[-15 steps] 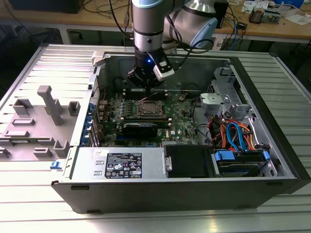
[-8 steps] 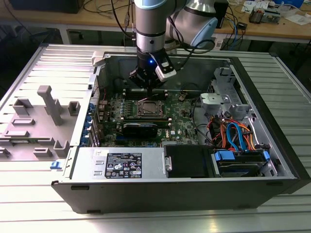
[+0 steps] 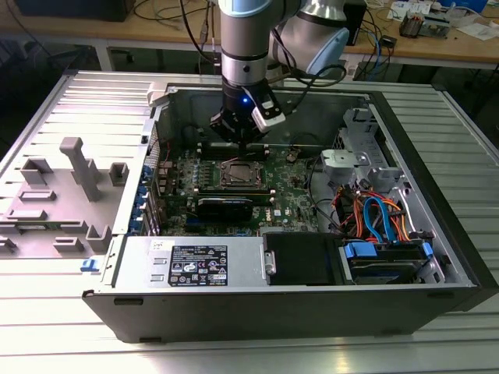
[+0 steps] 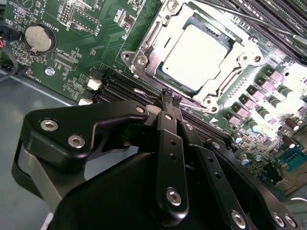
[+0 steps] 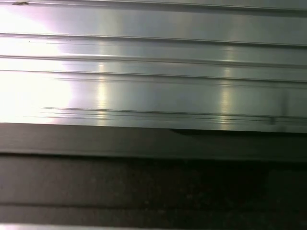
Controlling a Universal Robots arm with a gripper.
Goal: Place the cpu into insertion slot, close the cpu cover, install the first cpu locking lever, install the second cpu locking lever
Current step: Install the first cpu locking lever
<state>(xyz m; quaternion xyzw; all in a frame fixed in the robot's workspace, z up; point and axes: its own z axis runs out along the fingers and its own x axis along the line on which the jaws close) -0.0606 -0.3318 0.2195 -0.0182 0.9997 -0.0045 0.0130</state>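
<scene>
At the exterior view's left, grey plastic fixtures (image 3: 78, 167) are seen standing on the ribbed metal bench (image 3: 47, 335), just beside an opened computer case (image 3: 257, 312). Towards the middle, the arm is lowered into the case, and the end effector (image 3: 242, 131) is held just above the far edge of the insertion slot (image 3: 238, 174) on the green motherboard (image 3: 292, 187).

In the second wrist view the end effector (image 4: 170, 98) is shown with its fingers pressed together and nothing pinched between them. Its tip is poised over the black memory slots (image 4: 120, 88) beside the socket. The cpu (image 4: 199, 57) is seated flat in the slot. The cpu cover (image 4: 144, 50) is laid down around it, so the chip's bright top is framed by the cover's window.

A thin rod (image 4: 249, 19) along the socket's other side is taken to be a locking lever; whether it is latched cannot be told. The lever work is judged to be the step in hand. The closed tip is best set squarely on the lever's end and pressed down, then sideways under its hook, so that the cover is loaded evenly and the chip is not shifted.

At the exterior view's right, orange and blue cables (image 3: 374, 218) are bundled by the drive bay.
</scene>
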